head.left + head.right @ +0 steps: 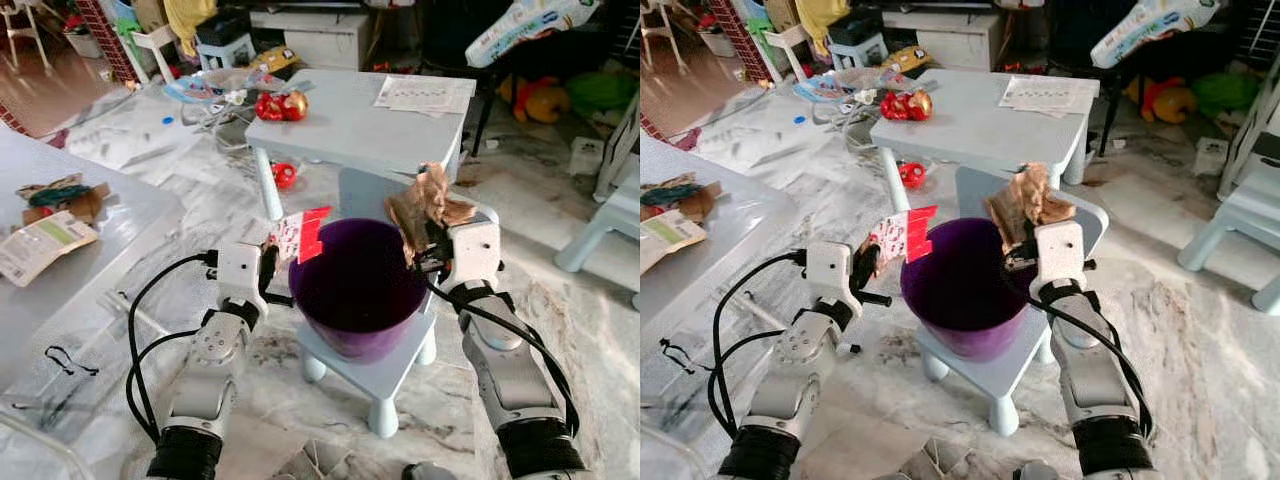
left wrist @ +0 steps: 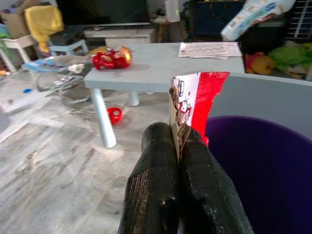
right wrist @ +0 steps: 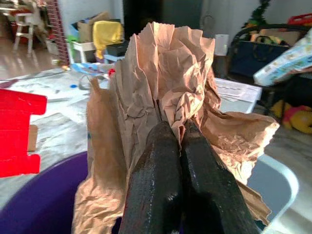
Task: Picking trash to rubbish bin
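A purple bin [image 1: 358,285] stands on a small pale-blue chair [image 1: 385,372] right in front of me. My left gripper [image 1: 272,252] is shut on a red and white wrapper [image 1: 303,235], held at the bin's left rim; in the left wrist view the wrapper [image 2: 195,100] sticks up from between the fingers [image 2: 161,180]. My right gripper [image 1: 424,250] is shut on a crumpled brown paper [image 1: 425,205], held over the bin's right rim. That brown paper [image 3: 165,97] rises around the black fingers [image 3: 168,185] in the right wrist view.
A pale-blue table [image 1: 360,125] stands just behind the bin, bearing a red toy [image 1: 281,105] and a printed sheet [image 1: 425,95]. A grey table [image 1: 120,215] at my left carries packets [image 1: 40,245]. A small red object [image 1: 284,175] lies on the marble floor. Clutter lines the far wall.
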`<state>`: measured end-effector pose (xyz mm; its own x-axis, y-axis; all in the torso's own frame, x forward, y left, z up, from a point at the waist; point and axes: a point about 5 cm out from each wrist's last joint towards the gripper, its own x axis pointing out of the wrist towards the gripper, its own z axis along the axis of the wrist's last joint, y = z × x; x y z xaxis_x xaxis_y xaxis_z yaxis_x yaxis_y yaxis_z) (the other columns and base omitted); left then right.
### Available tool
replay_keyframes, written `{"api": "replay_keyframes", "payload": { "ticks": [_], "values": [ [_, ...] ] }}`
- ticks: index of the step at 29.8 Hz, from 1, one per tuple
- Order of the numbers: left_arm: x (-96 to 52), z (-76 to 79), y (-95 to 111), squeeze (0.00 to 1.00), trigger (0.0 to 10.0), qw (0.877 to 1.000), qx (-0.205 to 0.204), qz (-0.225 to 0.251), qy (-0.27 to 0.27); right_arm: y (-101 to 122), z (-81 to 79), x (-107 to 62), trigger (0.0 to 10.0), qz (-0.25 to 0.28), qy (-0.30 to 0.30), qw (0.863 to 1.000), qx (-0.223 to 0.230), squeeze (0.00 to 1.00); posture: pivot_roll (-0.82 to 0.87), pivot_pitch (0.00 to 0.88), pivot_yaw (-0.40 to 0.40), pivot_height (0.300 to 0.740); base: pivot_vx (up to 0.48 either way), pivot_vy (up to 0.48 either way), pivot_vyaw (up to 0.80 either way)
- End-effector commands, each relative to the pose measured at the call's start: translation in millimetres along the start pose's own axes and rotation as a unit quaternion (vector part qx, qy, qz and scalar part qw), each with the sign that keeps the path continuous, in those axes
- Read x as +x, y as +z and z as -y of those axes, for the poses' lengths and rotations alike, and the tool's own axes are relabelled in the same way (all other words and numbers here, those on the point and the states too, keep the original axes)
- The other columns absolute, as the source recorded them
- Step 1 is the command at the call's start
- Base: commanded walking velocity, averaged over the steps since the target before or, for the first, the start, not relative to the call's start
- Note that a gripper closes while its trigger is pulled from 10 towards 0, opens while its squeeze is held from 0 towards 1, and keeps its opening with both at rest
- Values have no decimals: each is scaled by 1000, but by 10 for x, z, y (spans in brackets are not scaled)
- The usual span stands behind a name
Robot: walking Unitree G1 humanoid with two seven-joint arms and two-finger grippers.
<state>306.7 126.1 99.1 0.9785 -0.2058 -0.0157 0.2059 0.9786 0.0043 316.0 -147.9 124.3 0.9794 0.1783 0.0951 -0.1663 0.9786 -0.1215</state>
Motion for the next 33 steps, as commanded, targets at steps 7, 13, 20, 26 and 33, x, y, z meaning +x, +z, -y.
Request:
{"api": "replay_keyframes", "payload": {
  "ticks": [7, 13, 20, 26, 33],
  "values": [
    [-66, -130, -103, 0, 10000, 999, 16, -15, 31, -84, -150, 89, 10000, -22, 50, 998, 27, 0, -23, 115, 136, 740, 0, 0, 0],
    [-204, -200, -117, 0, 10000, 999, 22, -24, 30, -233, -180, 204, 10000, -63, 81, 992, 67, 0, 9, 120, 145, 740, 0, 0, 0],
    [-518, -262, -206, 0, 10000, 998, 15, -58, -8, -591, -163, 218, 10000, -175, 62, 978, 90, 0, 52, 123, 146, 740, 0, 0, 0],
    [-625, -302, -254, 0, 10000, 997, 21, -71, -5, -713, -162, 189, 10000, -213, 49, 968, 119, 0, 79, 122, 146, 740, 0, 0, 0],
    [-653, -272, -216, 0, 10000, 997, 20, -79, -15, -793, -191, 183, 10000, -246, 45, 958, 143, 1000, 87, 115, 149, 740, 0, 0, 0]
  ]
}}
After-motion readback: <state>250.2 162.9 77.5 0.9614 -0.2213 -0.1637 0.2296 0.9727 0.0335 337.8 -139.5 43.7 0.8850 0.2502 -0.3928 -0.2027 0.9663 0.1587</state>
